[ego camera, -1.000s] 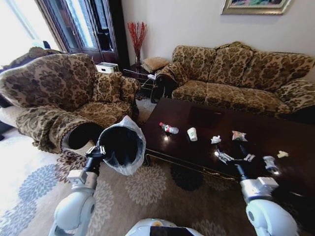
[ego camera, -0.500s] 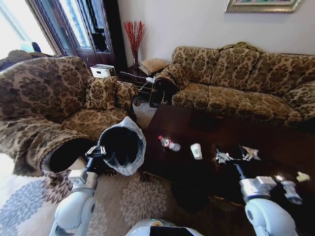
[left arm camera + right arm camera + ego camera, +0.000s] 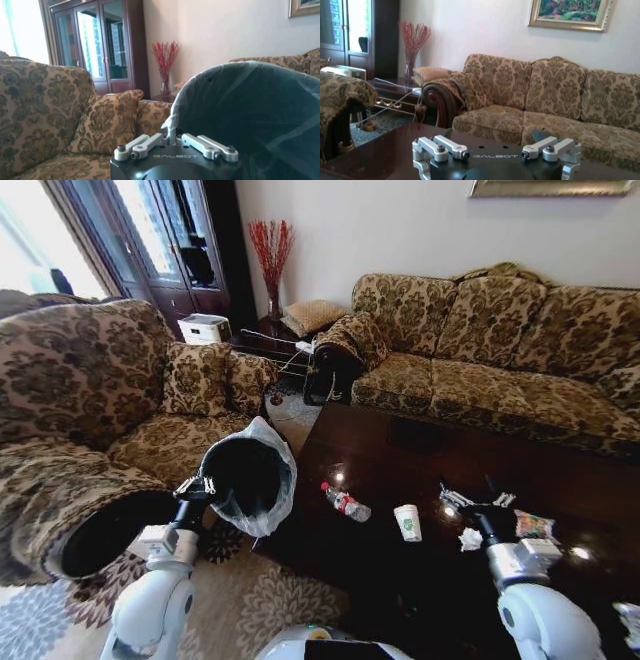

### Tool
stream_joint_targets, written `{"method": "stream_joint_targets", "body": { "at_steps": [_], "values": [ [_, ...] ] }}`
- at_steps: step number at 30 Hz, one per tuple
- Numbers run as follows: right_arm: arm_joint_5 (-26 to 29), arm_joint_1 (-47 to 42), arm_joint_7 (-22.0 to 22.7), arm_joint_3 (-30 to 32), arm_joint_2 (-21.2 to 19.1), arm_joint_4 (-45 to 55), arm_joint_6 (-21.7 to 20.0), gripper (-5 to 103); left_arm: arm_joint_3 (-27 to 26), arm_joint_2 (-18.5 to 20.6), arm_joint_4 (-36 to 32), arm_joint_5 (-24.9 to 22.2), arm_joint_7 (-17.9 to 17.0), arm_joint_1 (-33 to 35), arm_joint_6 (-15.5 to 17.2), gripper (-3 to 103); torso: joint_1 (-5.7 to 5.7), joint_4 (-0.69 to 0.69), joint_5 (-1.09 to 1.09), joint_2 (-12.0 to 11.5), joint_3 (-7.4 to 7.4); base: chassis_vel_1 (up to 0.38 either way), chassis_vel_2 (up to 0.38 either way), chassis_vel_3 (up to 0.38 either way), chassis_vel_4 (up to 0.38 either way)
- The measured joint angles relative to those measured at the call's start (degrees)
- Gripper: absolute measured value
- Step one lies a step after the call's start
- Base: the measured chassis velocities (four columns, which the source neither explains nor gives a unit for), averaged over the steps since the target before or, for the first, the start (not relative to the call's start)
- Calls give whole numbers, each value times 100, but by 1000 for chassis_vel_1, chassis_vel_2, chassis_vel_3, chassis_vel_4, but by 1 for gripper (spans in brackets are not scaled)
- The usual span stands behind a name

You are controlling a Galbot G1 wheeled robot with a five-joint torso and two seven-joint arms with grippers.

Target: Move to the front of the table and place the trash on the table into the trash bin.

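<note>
Currently left gripper (image 3: 203, 485) jaws pinch the trash bin (image 3: 250, 478) rim, held beside the table (image 3: 400, 455). Right gripper (image 3: 478, 502) jaws spread above the table, near bottle (image 3: 345, 503), cup (image 3: 407, 522), paper wad (image 3: 469, 539); wrapper (image 3: 533, 525) partly hidden.

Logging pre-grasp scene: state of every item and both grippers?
trash bin: lifted off the floor, mouth tilted toward the camera, bag-lined.
left gripper: shut on the trash bin rim.
right gripper: open, empty, above the table.
bottle: lying on its side.
cup: lying on its side.
paper wad: crumpled.
wrapper: crinkled.
</note>
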Motion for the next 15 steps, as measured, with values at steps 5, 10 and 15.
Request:
{"method": "stream_joint_targets", "body": {
  "at_steps": [5, 10, 15],
  "values": [
    [1, -2, 0, 0, 1, 1, 0, 100, -1, 0, 0, 0, -1, 2, 2, 1, -5, 1, -1, 3, -2, 14, -4, -8, 6],
    [3, 0, 1, 0, 1, 2, 0, 100, -2, 0, 0, 0, -2, 0, 4, 1, -1, 1, -1, 2, 0, 0, 0, 0, 0],
    [3, 0, 1, 1, 1, 2, 0, 100, -1, 0, -1, 0, -1, 0, 4, 1, 2, 1, 1, 2, 1, 0, 0, 0, 0]
  ]
}}
